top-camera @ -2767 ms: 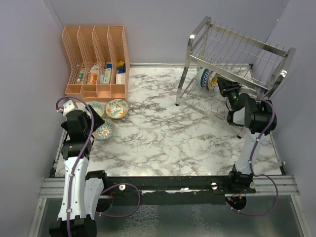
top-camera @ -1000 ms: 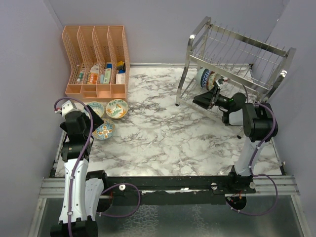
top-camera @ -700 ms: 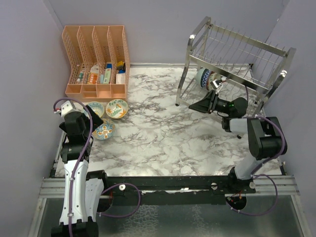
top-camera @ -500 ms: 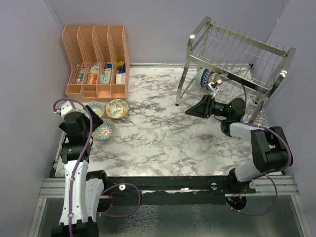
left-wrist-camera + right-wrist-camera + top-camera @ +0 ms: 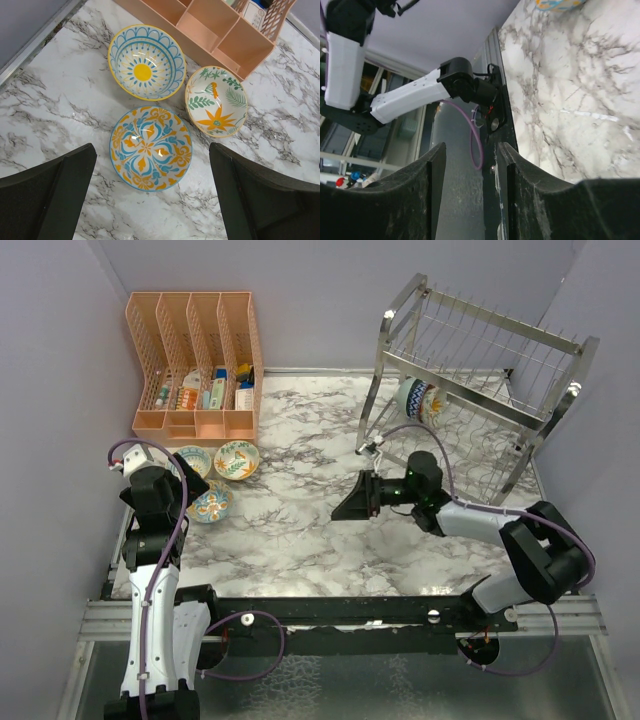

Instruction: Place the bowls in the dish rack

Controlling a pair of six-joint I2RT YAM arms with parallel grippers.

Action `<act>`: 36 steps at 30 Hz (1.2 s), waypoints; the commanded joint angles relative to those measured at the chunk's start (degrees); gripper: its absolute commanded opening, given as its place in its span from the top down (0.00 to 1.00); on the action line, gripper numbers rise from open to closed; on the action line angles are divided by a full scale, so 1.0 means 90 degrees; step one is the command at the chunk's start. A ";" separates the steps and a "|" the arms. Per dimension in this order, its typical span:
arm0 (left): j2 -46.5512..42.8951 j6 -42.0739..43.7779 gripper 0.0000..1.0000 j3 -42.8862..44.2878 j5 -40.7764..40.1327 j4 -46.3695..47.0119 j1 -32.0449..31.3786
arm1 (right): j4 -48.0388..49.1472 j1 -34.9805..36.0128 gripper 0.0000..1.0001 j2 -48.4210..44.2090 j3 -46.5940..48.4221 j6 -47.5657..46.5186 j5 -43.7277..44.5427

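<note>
Three bowls lie on the marble table at the left: a blue and yellow sun-pattern bowl (image 5: 194,459) (image 5: 146,61), a cream floral bowl (image 5: 237,460) (image 5: 216,101) and an orange and blue bowl (image 5: 213,503) (image 5: 150,148). My left gripper (image 5: 195,485) (image 5: 150,200) is open and empty above the orange and blue bowl. The silver wire dish rack (image 5: 480,345) stands at the back right, with a patterned bowl (image 5: 414,398) on edge in its lower tier. My right gripper (image 5: 347,508) (image 5: 470,165) is open and empty, well above the table's middle, pointing left.
A peach mesh organizer (image 5: 195,360) with small bottles stands at the back left, just behind the bowls. The right wrist view looks along the table's front rail (image 5: 495,105) towards the left arm's base (image 5: 415,95). Purple walls close in on both sides.
My right arm has swung out of the rack's lower tier, forward and left to the table's middle, leaving the patterned bowl in the rack. The left arm has barely moved.
</note>
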 commanded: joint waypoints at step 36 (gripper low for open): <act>-0.0144 0.0021 0.01 -0.0039 0.0210 0.0128 0.0158 | -0.6337 0.2140 0.43 0.5642 0.8833 -0.3569 0.5941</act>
